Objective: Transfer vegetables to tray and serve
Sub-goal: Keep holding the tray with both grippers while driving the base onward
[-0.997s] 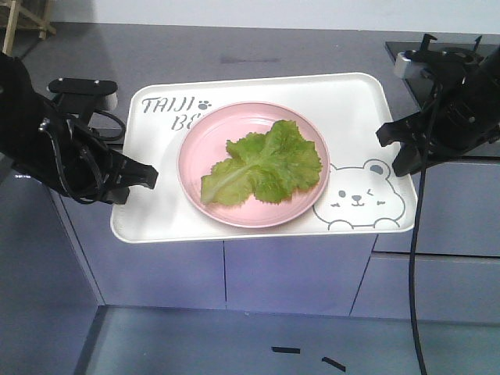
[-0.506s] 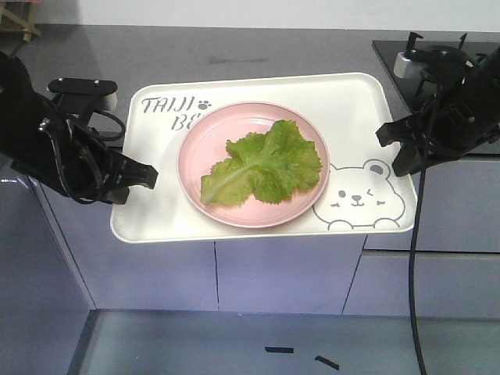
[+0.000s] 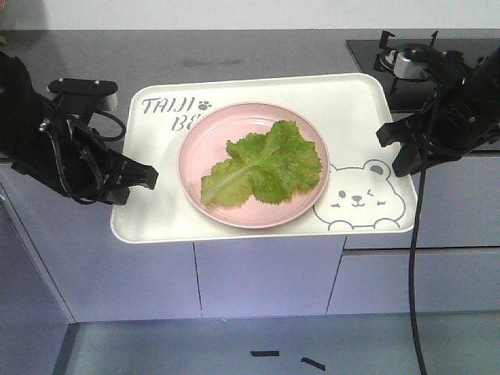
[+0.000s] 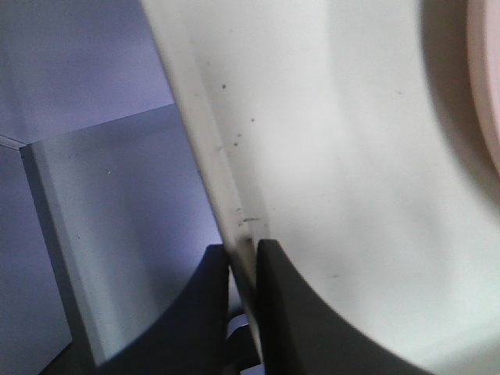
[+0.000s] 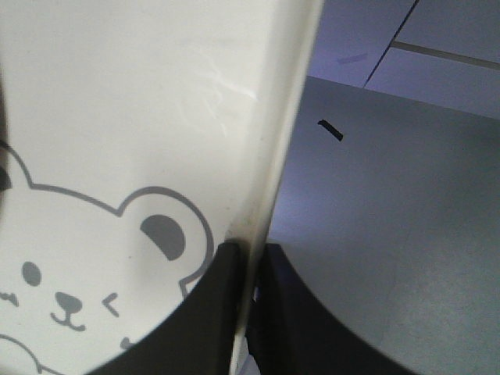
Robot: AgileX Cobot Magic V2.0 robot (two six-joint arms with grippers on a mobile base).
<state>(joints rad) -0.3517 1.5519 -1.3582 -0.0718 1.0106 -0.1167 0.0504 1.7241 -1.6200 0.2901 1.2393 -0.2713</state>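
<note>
Serve stage, judged from the layout: the greens are already on board and both arms are holding the load.

- Left claw [image 3: 129, 186] is clamping the left rim of the tray [image 3: 156, 215]. The left wrist view is showing the rim pinched between the two dark fingers with no gap.
- The tray is sitting level between the arms, its near part hanging over the cabinet fronts [image 3: 266, 273] and its far part over the grey table [image 3: 234, 47]. It is reading as lifted. I cannot confirm whether the far edge is clear of the table.
- The "TAIJI" lettering [image 3: 168, 105] is partly hidden by the pink plate [image 3: 191, 156], which is resting centrally on the tray.
- The lettuce leaves [image 3: 266, 168] are lying flat inside the plate, well within its rim.
- The bear drawing [image 3: 355, 199] is showing just right of the plate.
- Right claw [image 3: 400, 152] is clamped on the right rim. The right wrist view is showing that rim squeezed between its fingers.
- A gas hob [image 3: 406, 62] is standing behind the right arm.

Handling note: both grips are shallow and on the rim only, and the plate is loose on smooth plastic. Both arms should be travelling together at matching height and an unchanging spacing. Any tilt is risking a sliding plate, and spreading or squeezing is risking a lost rim.
</note>
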